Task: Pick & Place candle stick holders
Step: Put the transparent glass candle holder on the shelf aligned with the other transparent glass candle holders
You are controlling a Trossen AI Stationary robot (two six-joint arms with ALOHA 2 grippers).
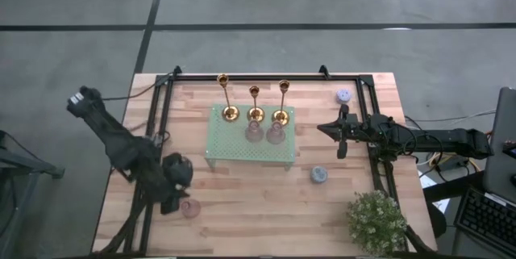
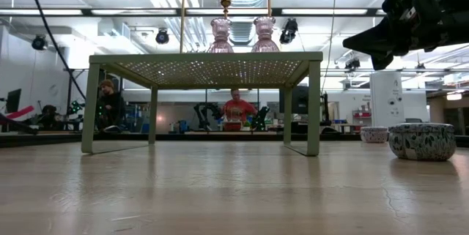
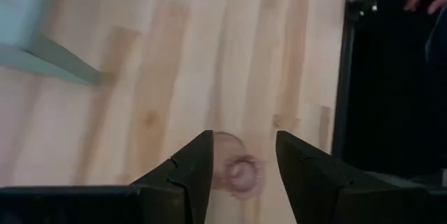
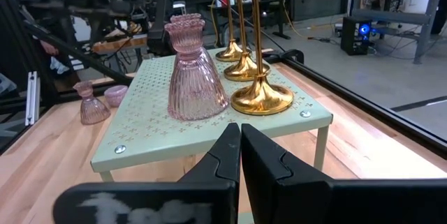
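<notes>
On the green stand (image 1: 216, 150) three gold holders (image 1: 255, 114) stand upright in a row, their stems vertical. They lie just ahead of the right gripper (image 1: 324, 129), the nearer one, fingers together. Well apart, the left gripper (image 3: 241, 161) hangs parted well above a small pink piece (image 3: 237, 175).

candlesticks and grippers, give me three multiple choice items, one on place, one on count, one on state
1. Where do the gold candlesticks stand?
A. on the green stand
B. on the bare wood
C. beside the plant

2. How many candlesticks are there?
A. two
B. three
C. five

3. How does the right gripper stand?
A. wide open
B. shut on a candlestick
C. shut, holding nothing

Answers:
1 A, their bases sit along the stand's far edge.
2 B, three stems show in a row from above.
3 C, its fingers meet short of the stand, nothing between them.
</notes>
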